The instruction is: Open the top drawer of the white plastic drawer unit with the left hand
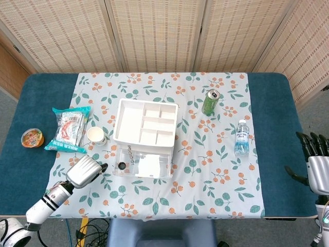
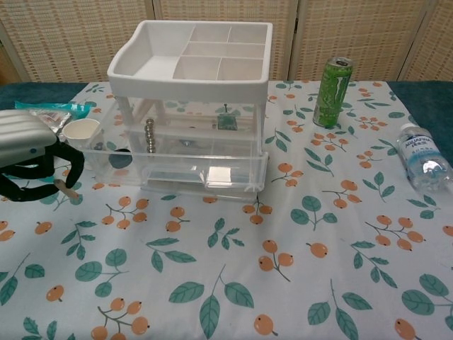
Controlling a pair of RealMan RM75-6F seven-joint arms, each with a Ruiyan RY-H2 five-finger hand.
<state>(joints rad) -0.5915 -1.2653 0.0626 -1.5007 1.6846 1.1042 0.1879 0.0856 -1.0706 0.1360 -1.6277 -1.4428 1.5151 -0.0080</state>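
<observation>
Left hand (image 1: 86, 171) hovers just left of the drawer unit (image 1: 144, 138); fingers curled.

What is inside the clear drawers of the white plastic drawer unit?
Through the drawer unit walls: a chain of metal beads, a small dark piece and a round black item. Anything deeper is unclear.
</observation>
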